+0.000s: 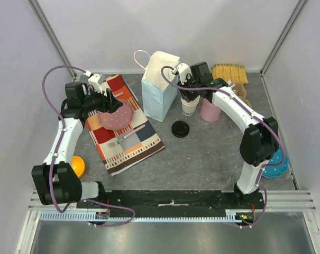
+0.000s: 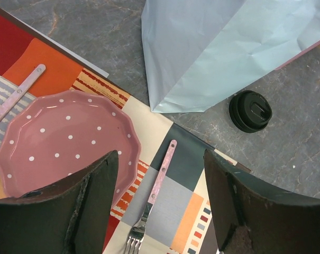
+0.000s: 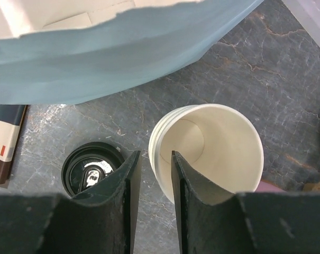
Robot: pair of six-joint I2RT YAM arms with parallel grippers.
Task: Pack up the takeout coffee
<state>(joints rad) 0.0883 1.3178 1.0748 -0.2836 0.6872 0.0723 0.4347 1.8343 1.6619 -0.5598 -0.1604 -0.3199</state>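
A small stack of loose black lids lies on the surface just in front of the light-blue bag, with no cup under it. The paper cups' walls would crush easily — a gentle hold around the body suits best. Right hand, nearly closed, seems to straddle the rim of the stacked cups — empty otherwise. Left hand hangs open.

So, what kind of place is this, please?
Probably a lab test cell set up as a small café table: plain white walls around a grey table, with a patterned placemat, a pink dotted plate, a light-blue paper bag and stacked paper cups.
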